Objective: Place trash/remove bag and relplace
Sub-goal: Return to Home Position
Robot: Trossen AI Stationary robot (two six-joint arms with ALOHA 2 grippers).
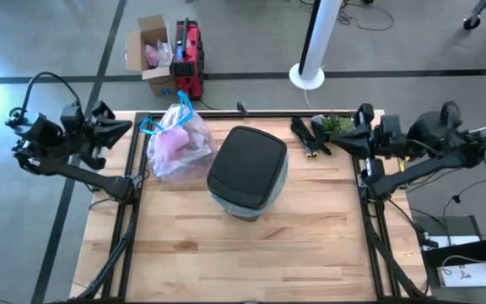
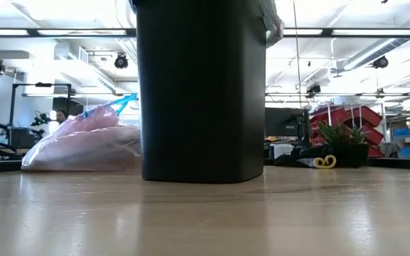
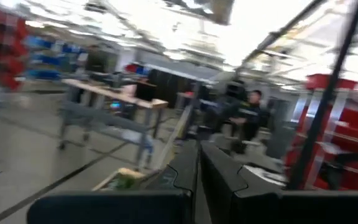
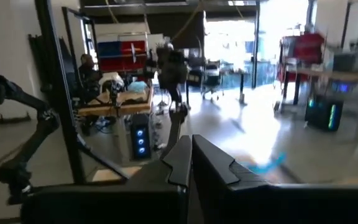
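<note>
Hanging jaws-together beside the wooden table (image 1: 226, 253), left gripper (image 3: 197, 152) and right gripper (image 4: 190, 143) were still moving though the lidded black plastic bin (image 1: 247, 165) looked finished.

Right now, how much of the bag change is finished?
Done: the tied pink bag lies beside the bin, lid closed. In hand: left end effector and right end effector, both shut, are still moving at the sides of the table. Left: nothing I can see.

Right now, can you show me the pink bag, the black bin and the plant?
pink bag (image 1: 175, 145), high view, bulging middle
black bin (image 1: 247, 165), high view, closed lid
plant (image 2: 335, 134), low view, green leaves
</note>
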